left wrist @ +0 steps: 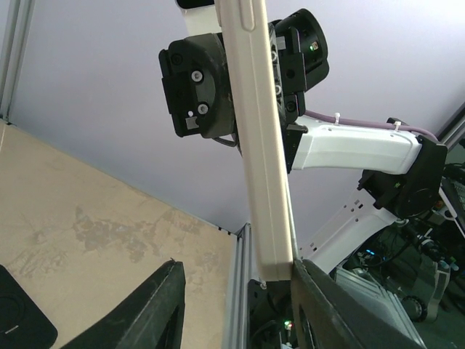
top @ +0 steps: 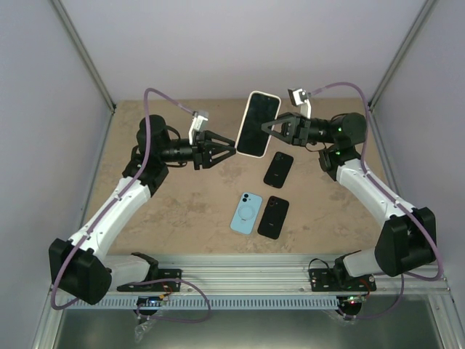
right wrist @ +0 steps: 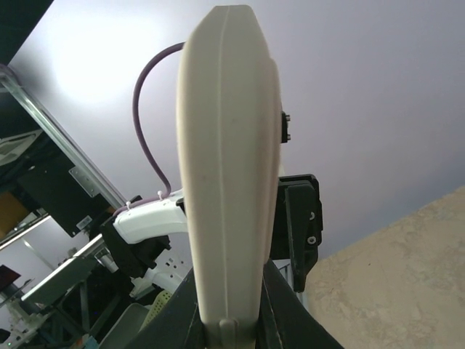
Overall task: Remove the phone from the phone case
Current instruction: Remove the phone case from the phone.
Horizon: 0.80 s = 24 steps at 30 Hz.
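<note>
Cream case (left wrist: 258,145), phone (top: 256,125) not yet out, aloft over the far middle of the table (top: 182,218): we see the right gripper (top: 270,126) clamped on it and the left gripper (top: 232,147) with jaws apart at its left edge, so removal remains.

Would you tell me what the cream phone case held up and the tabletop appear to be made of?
Cream phone case: probably silicone or soft matte plastic; its surface is even and dull, with a moulded seam line and rounded edges.
Tabletop: beige, matte, with mottled stone-like blotches; likely a printed laminate or mat, though the look leaves that open.
</note>
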Each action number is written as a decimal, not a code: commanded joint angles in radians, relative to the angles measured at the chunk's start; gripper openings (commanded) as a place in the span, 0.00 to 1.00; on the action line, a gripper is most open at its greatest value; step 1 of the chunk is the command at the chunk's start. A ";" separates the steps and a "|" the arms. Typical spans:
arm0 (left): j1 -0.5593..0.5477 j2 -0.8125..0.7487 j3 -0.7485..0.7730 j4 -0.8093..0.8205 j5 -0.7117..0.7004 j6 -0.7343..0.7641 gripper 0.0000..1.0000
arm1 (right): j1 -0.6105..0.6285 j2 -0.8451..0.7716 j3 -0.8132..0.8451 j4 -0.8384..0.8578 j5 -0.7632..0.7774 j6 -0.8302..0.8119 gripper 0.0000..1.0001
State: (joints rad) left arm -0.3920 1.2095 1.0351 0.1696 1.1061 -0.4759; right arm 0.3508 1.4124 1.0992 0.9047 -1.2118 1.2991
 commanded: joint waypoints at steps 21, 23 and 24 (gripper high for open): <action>0.015 0.060 -0.001 -0.086 -0.170 0.060 0.31 | 0.050 -0.025 -0.005 0.358 -0.001 0.258 0.01; 0.016 0.064 0.004 -0.092 -0.176 0.062 0.30 | 0.057 -0.023 -0.004 0.360 -0.005 0.259 0.01; 0.016 0.065 0.007 -0.094 -0.180 0.063 0.30 | 0.059 -0.023 -0.006 0.363 -0.005 0.261 0.01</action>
State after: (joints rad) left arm -0.3920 1.2171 1.0447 0.1658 1.1007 -0.4404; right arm 0.3485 1.4338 1.0695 1.0878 -1.1954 1.4689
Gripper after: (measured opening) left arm 0.307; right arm 0.128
